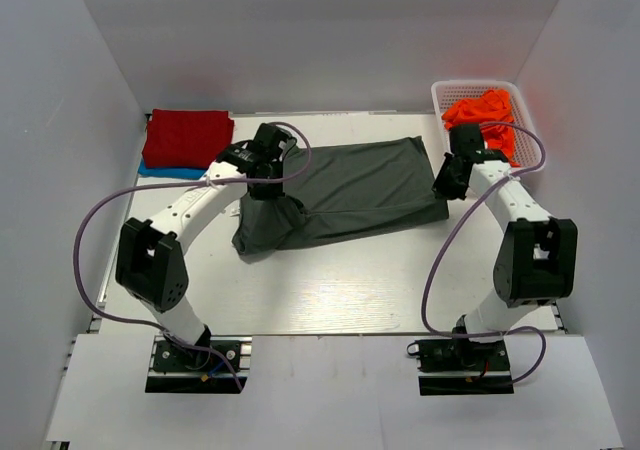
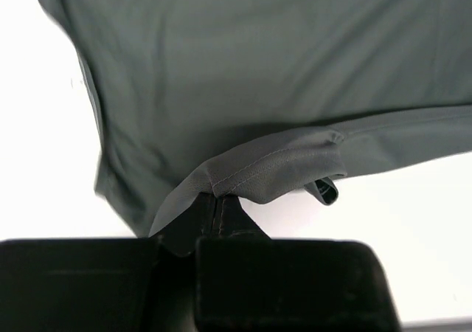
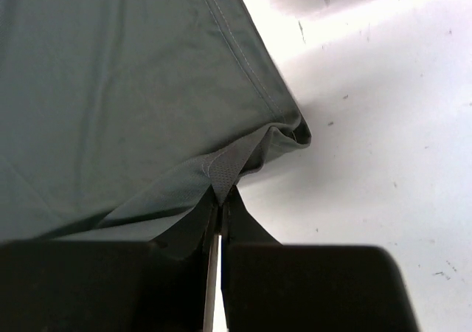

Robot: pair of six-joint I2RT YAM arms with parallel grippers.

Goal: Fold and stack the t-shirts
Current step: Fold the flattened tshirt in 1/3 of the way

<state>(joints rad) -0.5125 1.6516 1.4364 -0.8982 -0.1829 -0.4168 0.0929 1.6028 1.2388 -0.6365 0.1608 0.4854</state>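
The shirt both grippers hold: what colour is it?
Dark charcoal-grey t-shirt, clearest in the top external view.

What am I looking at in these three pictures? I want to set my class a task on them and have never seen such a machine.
These are two robot arms bolted to a white table. One picture looks down from above; the other two come from cameras on each wrist. A dark grey t-shirt lies spread in the middle. The left gripper pinches its hem, jaws closed on the cloth; the right gripper pinches another edge near a corner the same way. At the back left, a folded red t-shirt lies on a blue one. At the back right, a white basket holds orange t-shirts.
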